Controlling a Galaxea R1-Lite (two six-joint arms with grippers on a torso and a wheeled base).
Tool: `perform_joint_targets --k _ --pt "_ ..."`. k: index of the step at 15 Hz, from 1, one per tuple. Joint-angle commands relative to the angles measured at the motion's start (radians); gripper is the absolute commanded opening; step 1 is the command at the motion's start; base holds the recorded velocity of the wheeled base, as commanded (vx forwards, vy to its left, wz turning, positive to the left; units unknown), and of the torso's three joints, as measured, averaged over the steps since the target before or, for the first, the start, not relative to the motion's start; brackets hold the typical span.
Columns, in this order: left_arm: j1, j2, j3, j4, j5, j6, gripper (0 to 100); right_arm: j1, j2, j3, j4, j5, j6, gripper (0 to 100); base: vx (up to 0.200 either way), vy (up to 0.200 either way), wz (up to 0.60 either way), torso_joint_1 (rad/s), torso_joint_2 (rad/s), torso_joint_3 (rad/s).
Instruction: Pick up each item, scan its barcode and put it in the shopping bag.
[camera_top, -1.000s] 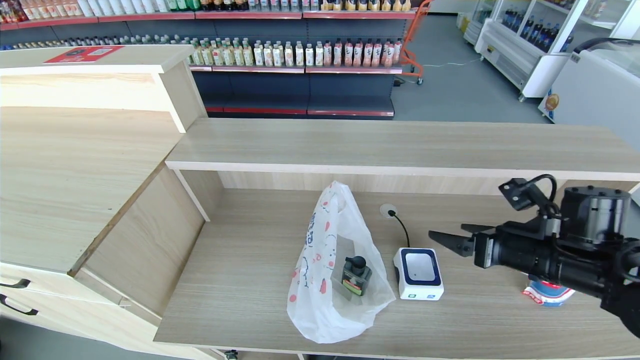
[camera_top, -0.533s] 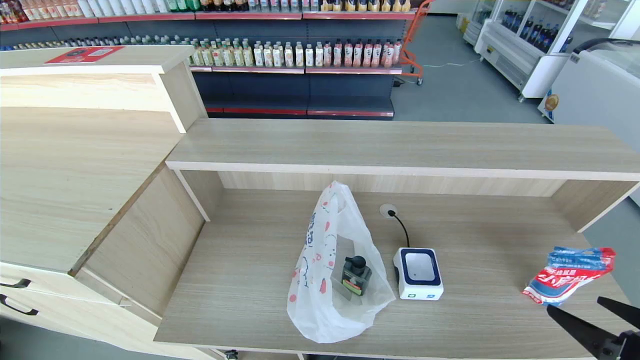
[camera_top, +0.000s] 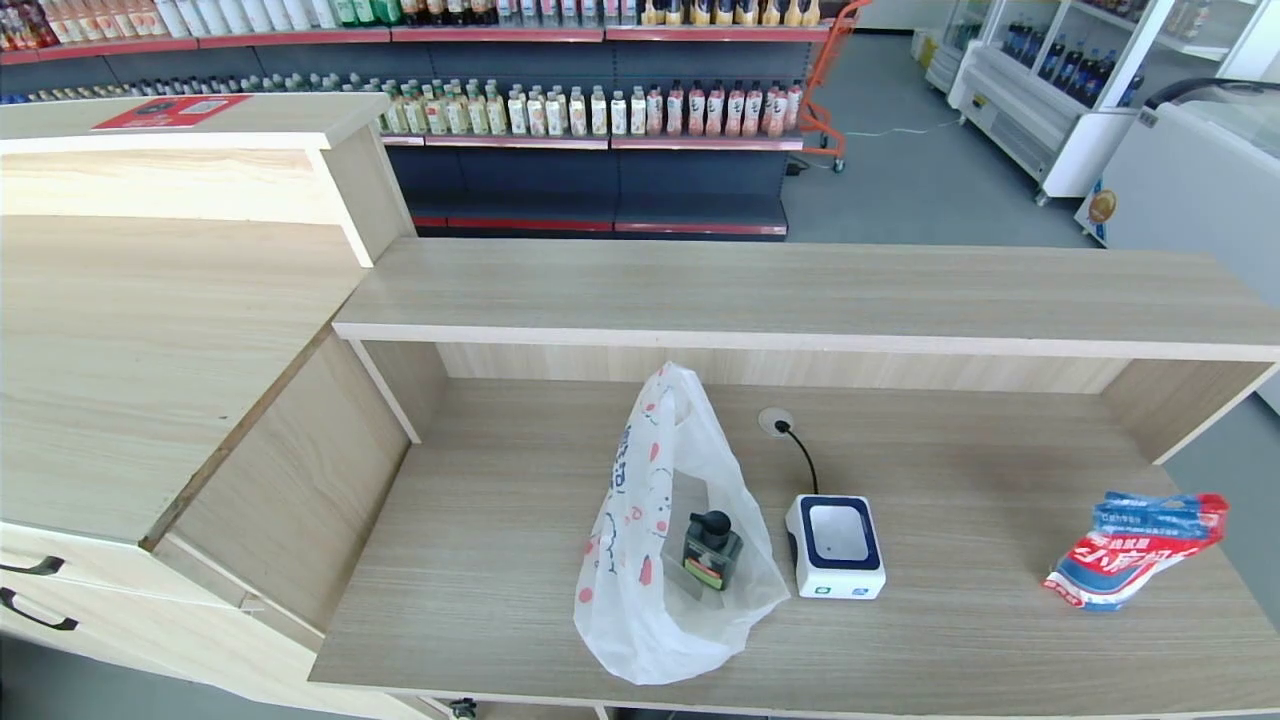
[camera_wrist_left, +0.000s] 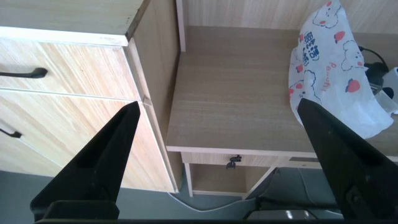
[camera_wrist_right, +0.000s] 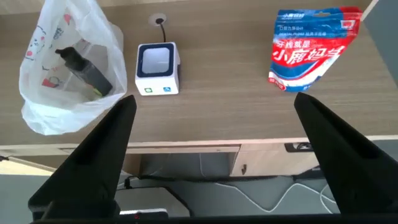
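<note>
The white, translucent shopping bag (camera_top: 640, 480), printed with red and blue figures, sits slumped on the counter (camera_top: 500, 560) with a dark, black-capped bottle (camera_top: 712, 550) inside. The white, blue-framed barcode scanner (camera_top: 836, 546) stands just beside it. A red, white and blue pouch (camera_top: 1135, 548) lies flat, well apart, near the counter's right end.

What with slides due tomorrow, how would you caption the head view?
Checkout counter: shopping bag holding a bottle, scanner beside it, dental floss pouch unbagged.
</note>
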Motion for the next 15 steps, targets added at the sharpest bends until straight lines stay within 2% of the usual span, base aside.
perform_joint_targets --k 1,5,15 --pt "0.0 0.0 0.0 0.0 0.0 0.0 100 0.002 -0.075 0.003 0.002 -0.001 0.001 100 0.0 0.0 0.0 0.0 0.0 0.0" --pt "0.0 0.0 0.0 0.0 0.0 -0.005 100 0.002 -0.075 0.004 0.002 -0.001 -0.011 100 0.0 0.0 0.0 0.0 0.0 0.0" --pt "0.0 0.0 0.0 0.0 0.002 0.0 100 0.002 -0.075 0.003 0.003 -0.001 -0.005 100 0.0 -0.2 0.0 0.002 0.0 0.001"
